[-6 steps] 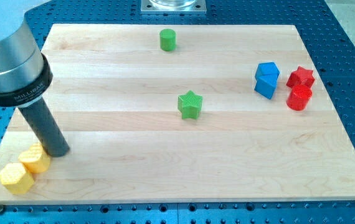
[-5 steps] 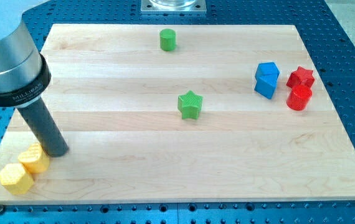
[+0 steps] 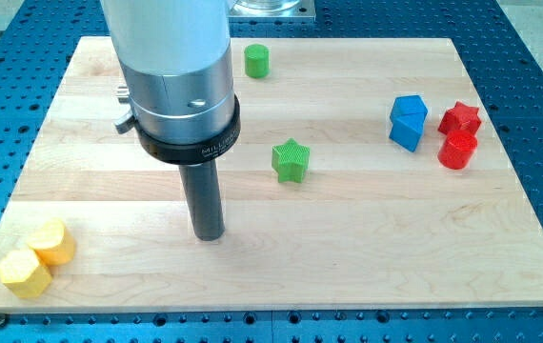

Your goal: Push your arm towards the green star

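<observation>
The green star [image 3: 291, 160] lies near the middle of the wooden board [image 3: 348, 238]. My tip [image 3: 209, 234] rests on the board to the view's left of the star and a little lower, roughly a rod's length away and not touching it. The silver arm body rises from the rod toward the view's top and hides part of the board behind it.
A green cylinder [image 3: 256, 61] stands near the top edge. Two blue blocks [image 3: 407, 122] touch each other at the right, with a red star [image 3: 460, 118] and a red cylinder [image 3: 457, 151] beside them. Two yellow blocks [image 3: 52, 242] [image 3: 22, 272] sit at the bottom left corner.
My tip has moved to the right, away from the yellow blocks at the bottom left and toward the green star. No block has shifted.
</observation>
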You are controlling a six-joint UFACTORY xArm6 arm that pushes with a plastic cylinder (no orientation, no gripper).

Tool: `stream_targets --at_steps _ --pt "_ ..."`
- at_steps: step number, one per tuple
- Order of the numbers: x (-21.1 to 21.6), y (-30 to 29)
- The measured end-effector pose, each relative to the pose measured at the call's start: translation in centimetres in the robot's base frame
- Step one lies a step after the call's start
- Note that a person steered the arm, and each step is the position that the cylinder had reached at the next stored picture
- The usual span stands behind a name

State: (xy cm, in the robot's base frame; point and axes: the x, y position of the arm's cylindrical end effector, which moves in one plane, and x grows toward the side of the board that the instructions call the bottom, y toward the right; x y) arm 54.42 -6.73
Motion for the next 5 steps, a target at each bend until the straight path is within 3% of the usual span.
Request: stream_targets --at_steps 5 --pt "-5.1 5.5"
